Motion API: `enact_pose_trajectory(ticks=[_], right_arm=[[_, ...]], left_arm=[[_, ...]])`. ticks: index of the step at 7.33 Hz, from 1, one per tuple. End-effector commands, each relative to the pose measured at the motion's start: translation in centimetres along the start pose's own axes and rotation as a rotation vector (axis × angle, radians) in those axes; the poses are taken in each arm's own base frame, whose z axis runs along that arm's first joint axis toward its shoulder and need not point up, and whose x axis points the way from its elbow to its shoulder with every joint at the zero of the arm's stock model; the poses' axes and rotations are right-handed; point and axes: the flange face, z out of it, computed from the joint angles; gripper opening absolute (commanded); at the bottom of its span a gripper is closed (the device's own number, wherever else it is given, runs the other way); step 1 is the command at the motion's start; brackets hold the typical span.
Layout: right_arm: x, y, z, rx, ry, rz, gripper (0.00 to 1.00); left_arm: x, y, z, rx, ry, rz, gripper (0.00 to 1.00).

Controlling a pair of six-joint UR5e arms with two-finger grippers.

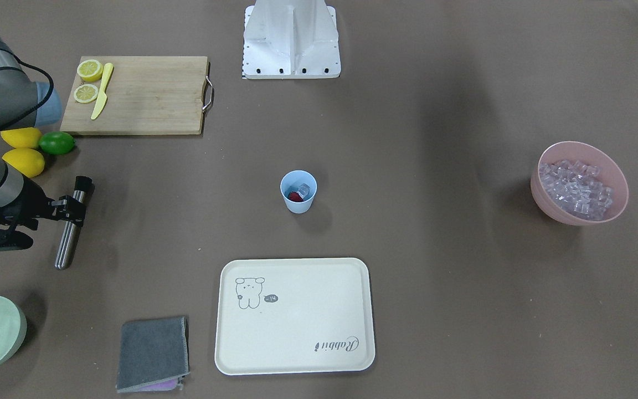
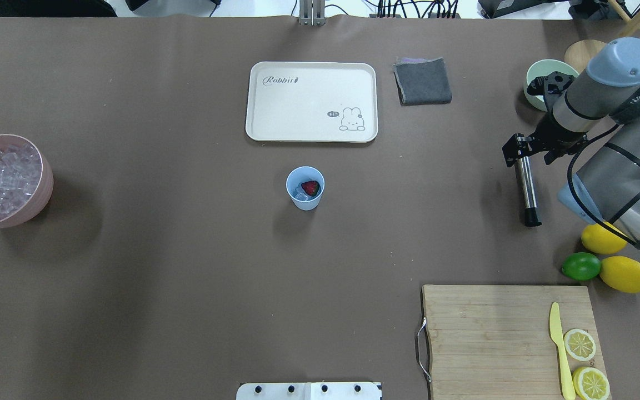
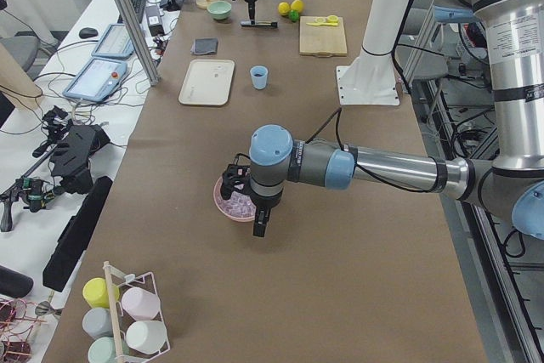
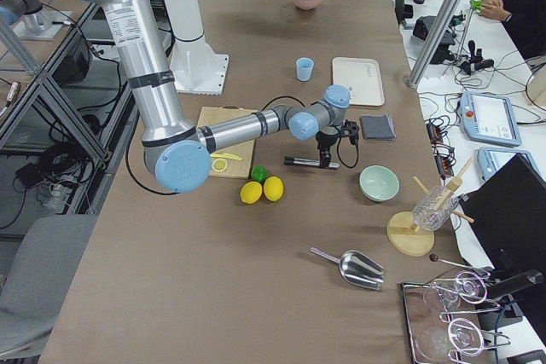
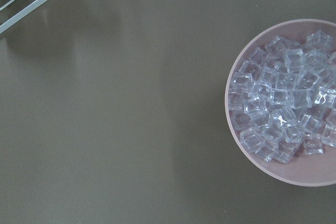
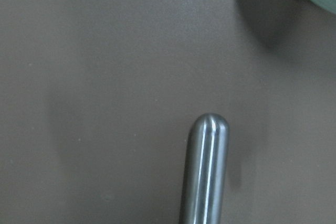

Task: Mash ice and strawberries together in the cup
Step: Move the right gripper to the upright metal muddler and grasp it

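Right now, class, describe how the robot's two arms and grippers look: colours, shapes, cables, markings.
Both the right arm and left arm are silver-grey tubes with light-blue joint caps and black bands; a black cable loops along each. White lettering on the right arm is too small to read. The right gripper and left gripper are black and angular.

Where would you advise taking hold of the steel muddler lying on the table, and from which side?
Grip the muddler across its bare steel shaft, near mid-length, coming straight down from above: it lies flat on the table, a slim round bar.
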Motion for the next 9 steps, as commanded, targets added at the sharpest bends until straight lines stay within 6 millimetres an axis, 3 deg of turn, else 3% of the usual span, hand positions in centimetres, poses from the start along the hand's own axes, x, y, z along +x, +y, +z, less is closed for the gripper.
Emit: enact_pose_trajectory(ticks=[1,2,3,4,5,6,7,9], right_arm=[[-0.1,-0.4,1.2,-0.006,0.0,-0.005,0.84],[0.0,-0.1,1.8,-0.015,0.002,-0.006,0.81],[0.2,-0.1,1.8,-0.016,0.005,-0.003,0.53],[0.4,0.0,1.9,-0.018,0.007,-0.001,0.19],[0.8,0.0,2.5,-0.03,0.011,0.007,0.15],[0.5,-0.2,2.0,-0.025,0.0,-0.001,0.0],[-0.9,-0.7,-0.5,0.013,-0.029,-0.016,0.0],[-5.9,1.2,-8.8,0.16,-0.109,-0.12,0.0]], left_arm=[[0.3,0.4,-0.5,0.008,-0.006,0.004,0.98],[0.3,0.4,-1.0,0.02,-0.008,0.001,0.98],[0.0,0.5,-1.4,0.028,-0.011,-0.006,0.98],[0.1,0.4,-1.6,0.032,-0.012,-0.004,0.98],[0.0,0.4,-2.0,0.042,-0.013,-0.006,0.98],[0.0,0.4,-2.3,0.048,-0.014,-0.006,0.98],[-0.1,0.4,-2.2,0.046,-0.014,-0.01,0.98],[-0.4,0.6,-2.6,0.055,-0.009,-0.02,0.98]])
